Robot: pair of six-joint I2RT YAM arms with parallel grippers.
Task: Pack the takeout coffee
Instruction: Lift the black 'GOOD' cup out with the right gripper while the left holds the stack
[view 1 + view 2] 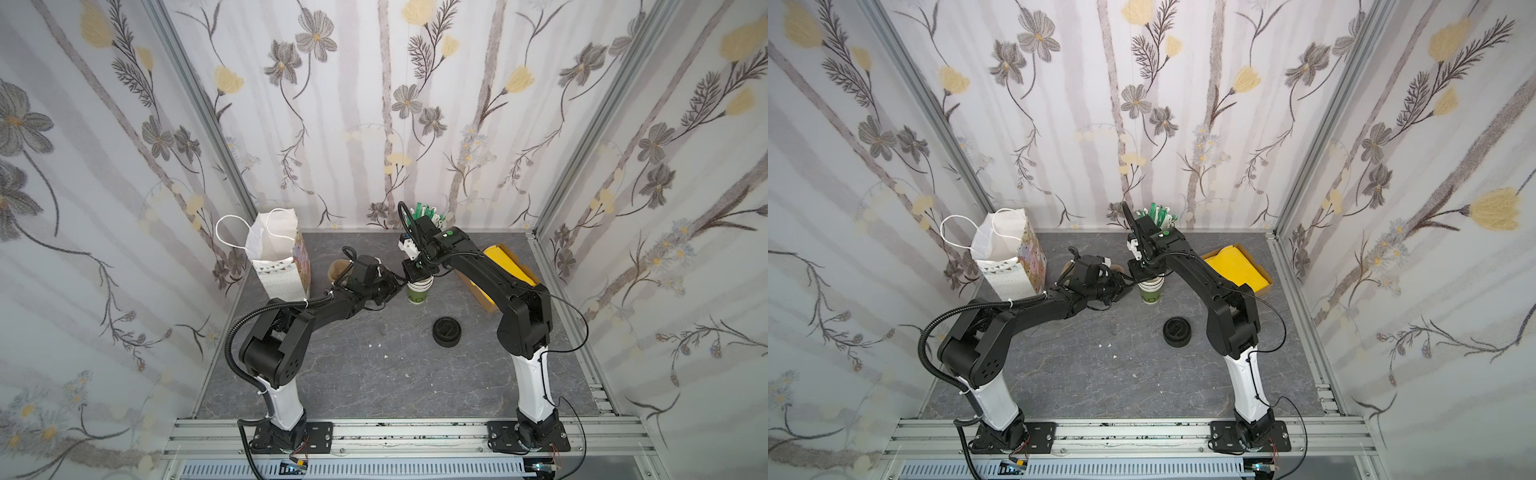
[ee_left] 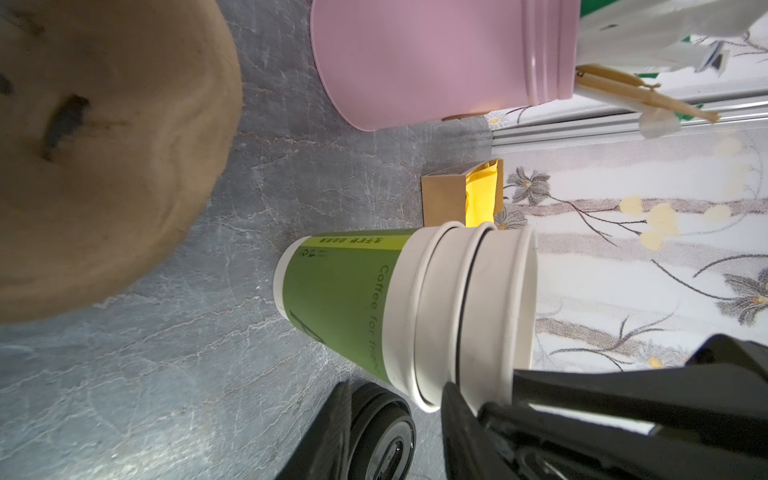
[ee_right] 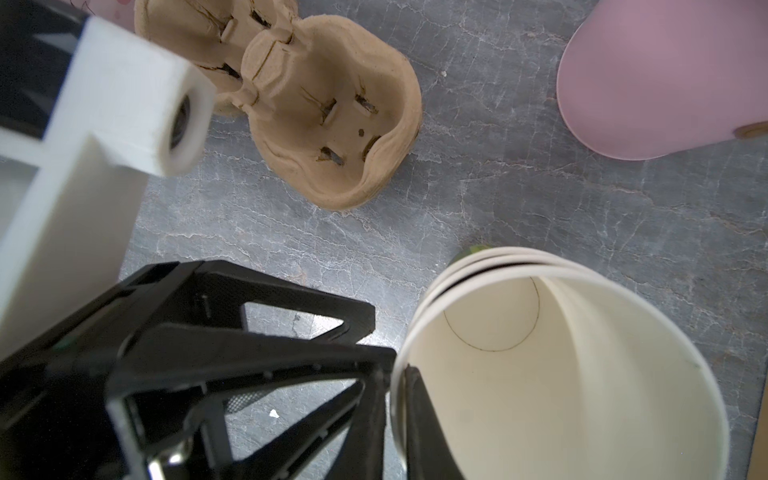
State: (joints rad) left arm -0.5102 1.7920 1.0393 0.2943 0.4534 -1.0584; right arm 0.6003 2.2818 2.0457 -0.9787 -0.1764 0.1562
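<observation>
Top paper cup (image 3: 561, 395) pinched by right fingers (image 3: 419, 419); arm (image 1: 478, 266) arched downward.

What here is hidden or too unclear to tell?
White bag: bottom hidden by its walls, both top views.
Left gripper: whether it grips the cup stack: too small, both top views; cut off, left wrist view.
Black lids: how many: too small, both top views.

A staged robot test cell, dressed as a café counter, is shown. Around the stack of paper cups (image 1: 419, 293), flowered wallpaper panels (image 1: 374, 104) are held in aluminium framing (image 1: 201, 106). In front of it, two robot arms (image 1: 282, 332) are bolted to a slotted rail (image 1: 415, 432). Left of it, a white handled bag (image 1: 282, 274) is stood.
</observation>
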